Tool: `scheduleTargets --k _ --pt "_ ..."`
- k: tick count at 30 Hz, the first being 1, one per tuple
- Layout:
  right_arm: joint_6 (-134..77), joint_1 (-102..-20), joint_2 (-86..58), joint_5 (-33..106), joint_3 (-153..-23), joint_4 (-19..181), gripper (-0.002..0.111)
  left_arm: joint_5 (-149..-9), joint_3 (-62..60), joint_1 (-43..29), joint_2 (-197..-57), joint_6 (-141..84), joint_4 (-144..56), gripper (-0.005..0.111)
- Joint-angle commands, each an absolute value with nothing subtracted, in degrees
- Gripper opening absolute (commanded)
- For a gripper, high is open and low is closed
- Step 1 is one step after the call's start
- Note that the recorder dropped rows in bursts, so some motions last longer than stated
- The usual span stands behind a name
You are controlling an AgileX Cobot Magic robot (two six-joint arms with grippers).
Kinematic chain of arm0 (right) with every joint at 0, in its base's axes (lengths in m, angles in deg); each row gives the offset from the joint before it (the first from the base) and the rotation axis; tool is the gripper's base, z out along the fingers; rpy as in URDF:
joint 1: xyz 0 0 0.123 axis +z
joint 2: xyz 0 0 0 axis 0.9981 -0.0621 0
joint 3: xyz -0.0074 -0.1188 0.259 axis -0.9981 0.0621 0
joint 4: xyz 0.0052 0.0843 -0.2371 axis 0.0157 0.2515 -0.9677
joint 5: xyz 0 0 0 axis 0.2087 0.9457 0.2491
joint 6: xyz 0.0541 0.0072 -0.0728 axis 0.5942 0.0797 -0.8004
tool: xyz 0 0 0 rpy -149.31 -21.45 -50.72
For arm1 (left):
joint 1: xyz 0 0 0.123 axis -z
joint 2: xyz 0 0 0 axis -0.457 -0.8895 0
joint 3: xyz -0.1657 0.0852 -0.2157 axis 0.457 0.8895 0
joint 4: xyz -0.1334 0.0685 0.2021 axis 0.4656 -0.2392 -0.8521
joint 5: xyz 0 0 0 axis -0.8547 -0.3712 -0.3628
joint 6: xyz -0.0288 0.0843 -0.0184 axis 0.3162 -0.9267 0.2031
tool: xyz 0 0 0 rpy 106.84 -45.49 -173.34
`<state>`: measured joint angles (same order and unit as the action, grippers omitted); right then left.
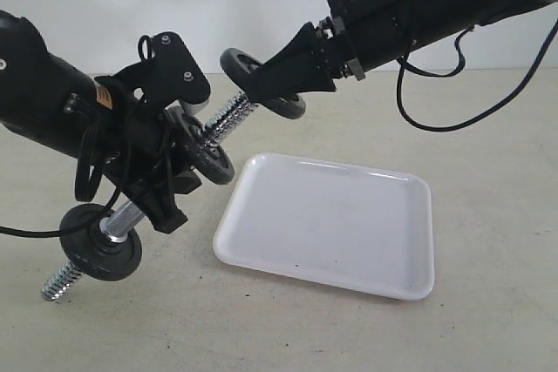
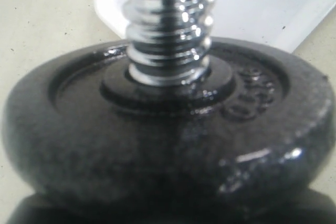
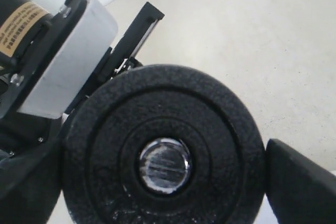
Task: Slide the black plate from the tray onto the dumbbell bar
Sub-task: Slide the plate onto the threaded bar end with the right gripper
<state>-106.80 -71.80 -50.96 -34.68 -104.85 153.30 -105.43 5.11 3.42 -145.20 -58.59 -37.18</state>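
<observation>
The dumbbell bar [image 1: 228, 118] hangs tilted in the air, with my left gripper [image 1: 161, 193] shut on its middle. The black plate [image 1: 286, 106] sits at the bar's upper threaded end, and my right gripper [image 1: 266, 84] is shut on its rim. In the right wrist view the black plate [image 3: 105, 145] fills the space between the fingers [image 3: 299, 182], and the bar's chrome tip [image 3: 164, 165] shows inside its hole. The white tray [image 1: 331, 224] lies empty below. In the left wrist view another disc [image 2: 157, 145] hides my left jaws.
Two more black discs ride on the bar: one just above the left gripper [image 1: 207, 156], one near the low end [image 1: 103, 250]. The bar's lower threaded tip [image 1: 59, 285] hangs close to the beige table. A black cable [image 1: 436, 119] droops under the right arm.
</observation>
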Motion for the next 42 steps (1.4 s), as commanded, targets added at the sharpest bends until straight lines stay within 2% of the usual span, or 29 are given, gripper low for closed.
scheduleTargets --k 1,19,30,42 --pt "-106.6 -72.0 -50.0 -33.5 -105.5 161.8 0.0 -80.7 3.0 4.0 -142.0 -58.4 -37.3 0.004" --pt "-95.2 -72.0 -50.0 -33.5 -105.5 161.8 0.0 -82.2 3.0 4.0 -142.0 -58.4 -37.3 0.004" --pt "-75.9 -72.0 -50.0 -33.5 -105.5 161.7 0.0 -81.7 3.0 4.0 -142.0 -58.4 -37.3 0.004" --pt "-71.8 -72.0 -50.0 -33.5 -105.5 161.8 0.0 -79.9 3.0 4.0 -142.0 -57.3 -37.3 0.004"
